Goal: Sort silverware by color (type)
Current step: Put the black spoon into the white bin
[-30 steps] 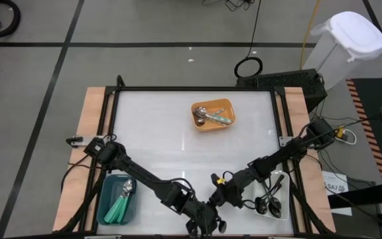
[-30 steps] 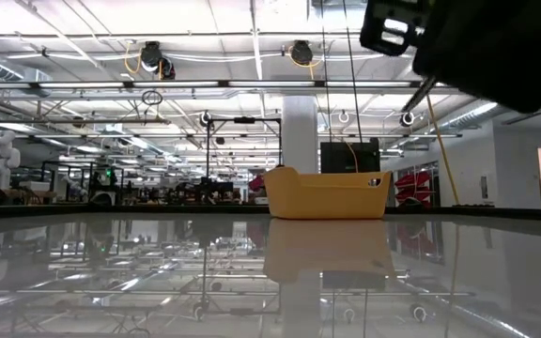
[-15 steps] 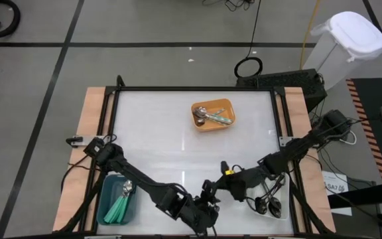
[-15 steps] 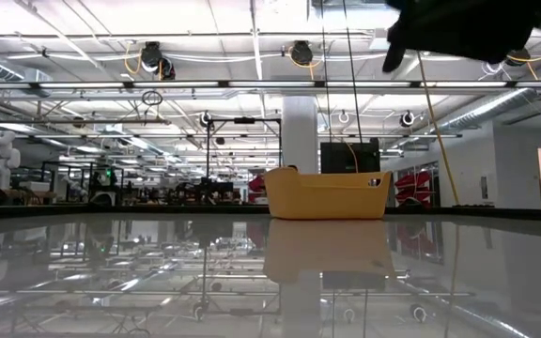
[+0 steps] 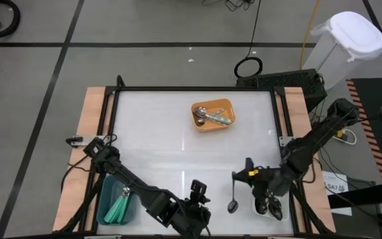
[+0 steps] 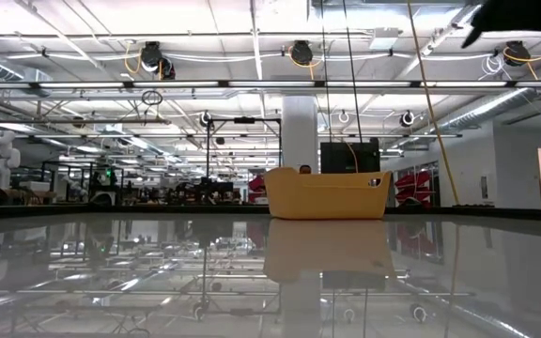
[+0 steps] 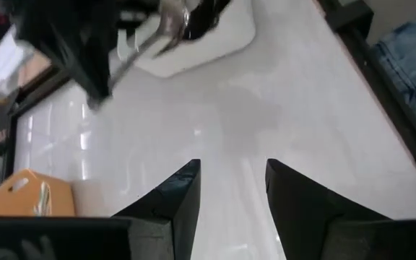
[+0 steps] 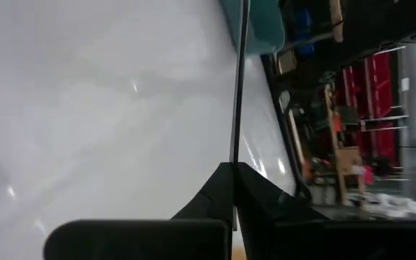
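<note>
Step in hand: transfer of one black spoon (image 5: 232, 199) toward the white tray (image 5: 260, 208), at 5 o'clock on the tabletop (image 5: 171, 139).
Right gripper (image 5: 239, 178): fingers pressed together, pinching the black spoon by its handle; the bowl hangs down, just beside the white tray.
Left gripper (image 7: 232, 189): fingers spread, nothing between them; at 6 o'clock, near edge.
Other spoons: black ones in the white tray; teal-handled ones in the teal tray (image 5: 105, 212) at 7 o'clock; mixed ones in the orange tray (image 5: 225, 104) at 12 o'clock.
Next move, judged: carry the spoon over the white tray, then release.
Hard to make out: spoon count in each tray; the low view shows only the orange tray.
</note>
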Motion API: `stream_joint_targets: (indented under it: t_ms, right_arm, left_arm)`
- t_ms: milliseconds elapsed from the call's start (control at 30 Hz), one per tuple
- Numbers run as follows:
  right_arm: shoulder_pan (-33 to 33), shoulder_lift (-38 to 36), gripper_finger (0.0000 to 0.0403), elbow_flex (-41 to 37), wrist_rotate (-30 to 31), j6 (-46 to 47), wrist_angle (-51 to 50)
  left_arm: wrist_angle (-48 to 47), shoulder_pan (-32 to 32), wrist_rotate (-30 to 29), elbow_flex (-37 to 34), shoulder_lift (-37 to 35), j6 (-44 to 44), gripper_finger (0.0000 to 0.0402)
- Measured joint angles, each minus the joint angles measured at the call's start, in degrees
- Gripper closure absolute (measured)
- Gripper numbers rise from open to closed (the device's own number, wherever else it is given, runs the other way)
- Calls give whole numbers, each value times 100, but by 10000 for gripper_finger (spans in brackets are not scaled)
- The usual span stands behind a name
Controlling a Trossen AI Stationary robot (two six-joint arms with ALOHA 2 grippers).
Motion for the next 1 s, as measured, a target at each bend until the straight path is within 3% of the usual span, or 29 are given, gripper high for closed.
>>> stream_joint_targets:
  t_ms: [200,433,667,867,1000]
  right_arm:
    - [728,92,402,390,720,253,-1395]
    - [1583,706,402,1618,746,2013,-4049]
    - [2092,1522,403,2985,-494,4009,-6725]
    - [2279,1978,403,3287,-1638,4992,-7699]
    - [2373,2165,403,3285,-2029,5441,-8133]
  left_arm:
    - [-327,87,-4,-4,4,-373,245]
    - [-470,126,-2,-15,4,-688,245]
    - [-474,126,-2,-17,4,-756,245]
    - [-468,131,-2,-17,4,-756,245]
    - [-465,156,-2,-17,4,-741,245]
